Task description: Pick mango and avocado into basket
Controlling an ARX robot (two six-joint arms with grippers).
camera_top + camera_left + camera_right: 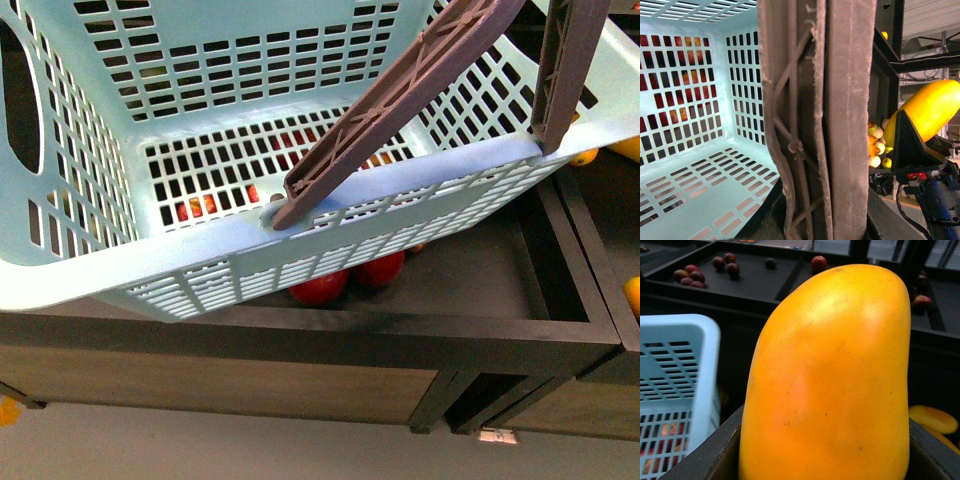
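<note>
The turquoise basket point(400, 185) hangs tilted and fills the front view. Nothing lies on the part of its slotted floor point(700, 150) that shows. My left gripper is shut on the basket's brown-grey handles point(840, 125), which hide its fingers. The yellow-orange mango point(830, 380) stands upright in my right gripper point(830, 465), which is shut on it, just beside the basket's corner point(675, 365). From the left wrist, the mango point(932, 110) shows beyond the handles, behind a black finger point(907, 145). A small dark green fruit point(770, 263) lies in a far tray; whether it is the avocado I cannot tell.
Black display bins with wooden fronts point(300, 380) stand under the basket, holding red fruit point(320, 287). Yellow fruit point(632, 295) lies in the bin to the right. More dark red fruit point(690, 276) sits in far trays. A black shelf frame point(890, 55) stands close behind the handles.
</note>
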